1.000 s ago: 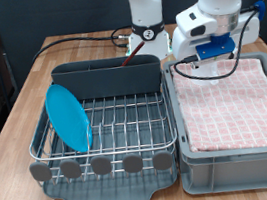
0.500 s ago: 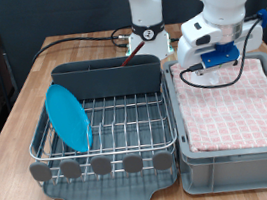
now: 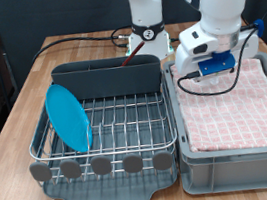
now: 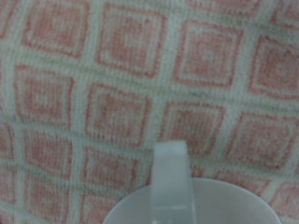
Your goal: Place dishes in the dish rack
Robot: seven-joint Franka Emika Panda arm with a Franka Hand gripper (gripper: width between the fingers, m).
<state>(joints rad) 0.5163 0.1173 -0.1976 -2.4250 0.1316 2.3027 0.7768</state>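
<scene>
The dish rack [image 3: 103, 135] stands at the exterior view's left, a silver wire grid in a dark grey tray. The light-blue plate [image 3: 69, 117] stands on edge in its left side. A slim reddish-brown handle, seemingly the spoon [image 3: 128, 59], pokes out of the tall back compartment. My gripper [image 3: 208, 70] hangs low over the far left part of the cloth-lined bin [image 3: 242, 149]. Its fingers do not show. In the wrist view the white mug [image 4: 182, 198] fills the lower edge, handle towards the camera, against the pink checked cloth [image 4: 121, 75]. The mug is mostly hidden in the exterior view.
The grey bin lined with pink checked cloth sits right beside the rack at the exterior view's right. The robot base [image 3: 146, 37] and cables [image 3: 84, 37] lie behind the rack. The wooden table [image 3: 10, 189] shows at the left and front.
The gripper has moved a little down over the bin's far left corner. The plate and rack have not moved.
</scene>
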